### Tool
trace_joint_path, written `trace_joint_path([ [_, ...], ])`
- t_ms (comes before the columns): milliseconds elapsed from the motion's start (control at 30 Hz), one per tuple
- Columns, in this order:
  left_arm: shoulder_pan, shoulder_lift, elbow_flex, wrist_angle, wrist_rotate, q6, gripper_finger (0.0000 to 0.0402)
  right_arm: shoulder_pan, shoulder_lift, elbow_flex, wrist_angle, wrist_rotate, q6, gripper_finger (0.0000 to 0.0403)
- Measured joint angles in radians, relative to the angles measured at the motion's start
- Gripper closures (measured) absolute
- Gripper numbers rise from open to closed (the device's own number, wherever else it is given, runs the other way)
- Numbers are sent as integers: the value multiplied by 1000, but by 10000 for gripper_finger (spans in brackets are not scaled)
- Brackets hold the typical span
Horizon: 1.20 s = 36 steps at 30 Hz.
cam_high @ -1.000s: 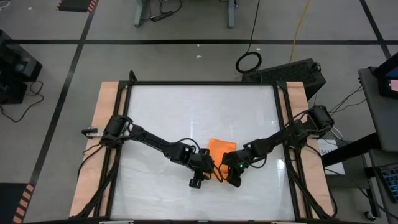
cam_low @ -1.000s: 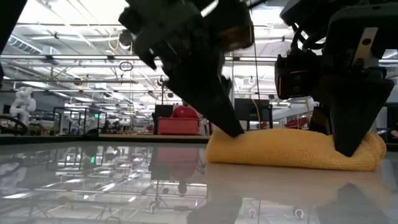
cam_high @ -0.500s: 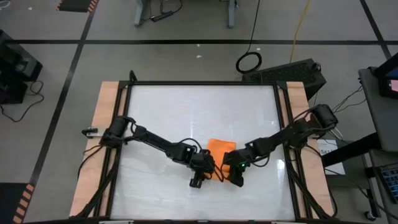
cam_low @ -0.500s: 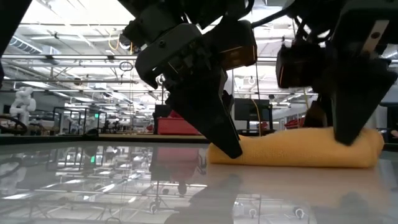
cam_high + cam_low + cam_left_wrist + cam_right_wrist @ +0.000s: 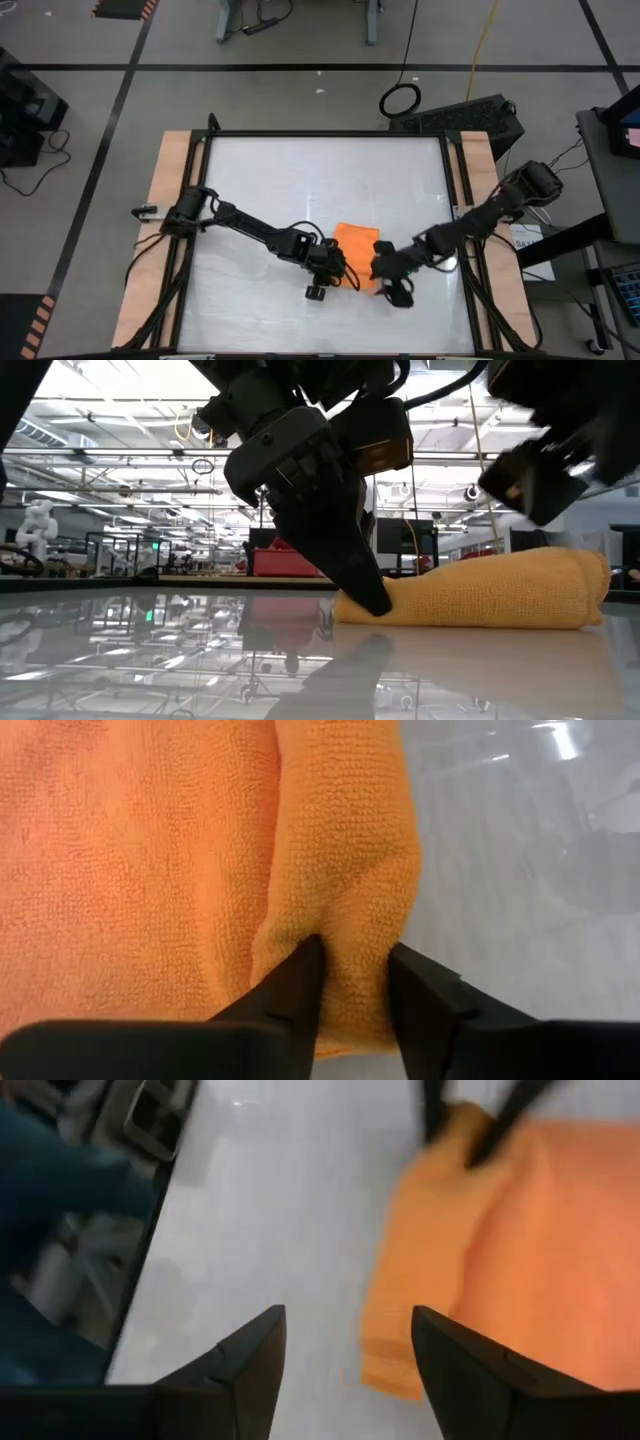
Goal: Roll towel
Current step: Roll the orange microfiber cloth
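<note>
Rolling the towel (image 5: 357,243) well from here depends, I judge, on keeping the turned-over edge tight while both ends go forward together. It lies on the worktop (image 5: 300,170) a little below the middle of the high view, between the two arms, with its near edge already curled into a fat fold and a flat stretch left beyond it.

The left pincer (image 5: 352,982) is pinching that fold at one end; the wrist view shows cloth bunched between its two dark fingers. In the low view the same pincer (image 5: 368,595) reaches down to the left end of the roll, its tip at the glossy surface. The right pincer (image 5: 348,1348) stands spread, holding nothing, just off the towel's other end; from above it (image 5: 396,290) sits lower right of the cloth.

With only one end held, pushing now would likely skew the roll, so the right pincer should take the matching end of the fold first, then both should carry it over the flat part evenly. The soft cloth will probably spring loose if let go early.

Nothing else lies on the worktop near the cloth. Cables (image 5: 402,98) and a dark case (image 5: 470,118) rest on the floor past its top edge, well out of the way.
</note>
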Motion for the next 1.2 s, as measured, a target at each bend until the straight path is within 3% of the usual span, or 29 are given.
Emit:
trace_joint_path([
  [167,5,0,0,0,-2,0,329,130,21,1,51,171,-184,205],
  [300,12,0,0,2,3,0,351,173,67,1,46,313,-229,210],
  [967,27,2,-1,6,74,3,356,158,269,6,57,429,-172,229],
  [1100,24,2,-1,6,82,3,326,154,271,5,50,440,-120,237],
  [1200,20,2,-1,6,115,7,291,145,272,5,41,448,-64,265],
])
